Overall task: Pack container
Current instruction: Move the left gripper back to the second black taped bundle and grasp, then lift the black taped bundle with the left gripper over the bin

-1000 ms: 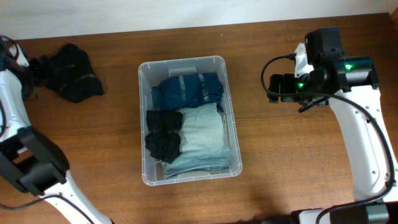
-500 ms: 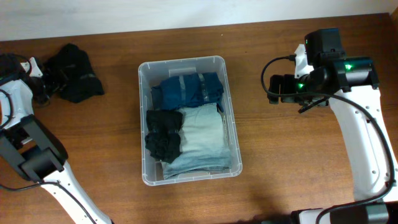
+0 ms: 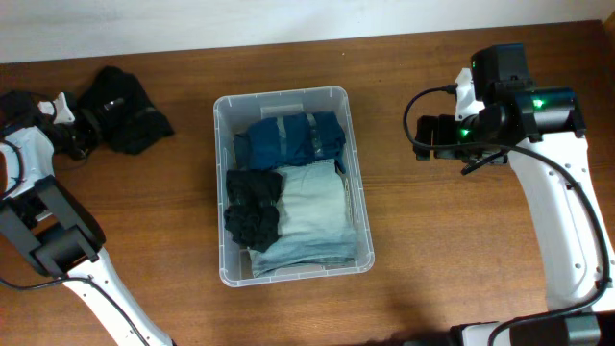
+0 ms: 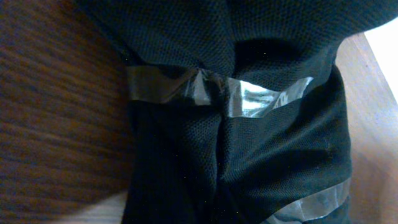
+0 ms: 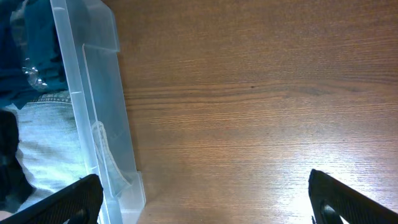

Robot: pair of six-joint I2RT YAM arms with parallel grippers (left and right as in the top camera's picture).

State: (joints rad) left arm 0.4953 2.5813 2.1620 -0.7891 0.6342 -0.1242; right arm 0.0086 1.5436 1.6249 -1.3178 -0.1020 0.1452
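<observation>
The clear plastic container (image 3: 280, 96) stands mid-table holding a dark blue taped garment (image 3: 288, 139), a black bundle (image 3: 252, 208) and folded light denim (image 3: 314, 216). At the far left lies a loose black garment bundle (image 3: 125, 111) bound with clear tape. My left gripper (image 3: 79, 135) is shut on that bundle's left edge. The black cloth (image 4: 267, 149) fills the left wrist view and hides the fingers. My right gripper (image 3: 428, 135) hovers open over bare table to the right of the container, whose wall (image 5: 99, 124) shows left of the open right gripper (image 5: 205, 208).
The wooden table's back edge meets a white wall (image 3: 288, 19). The left arm's base (image 3: 53, 240) stands at the near left and the right arm's white link (image 3: 567, 221) runs down the right side.
The left gripper has closed on the loose black bundle, and bundle and gripper have shifted a little to the right. The right arm has not moved.
</observation>
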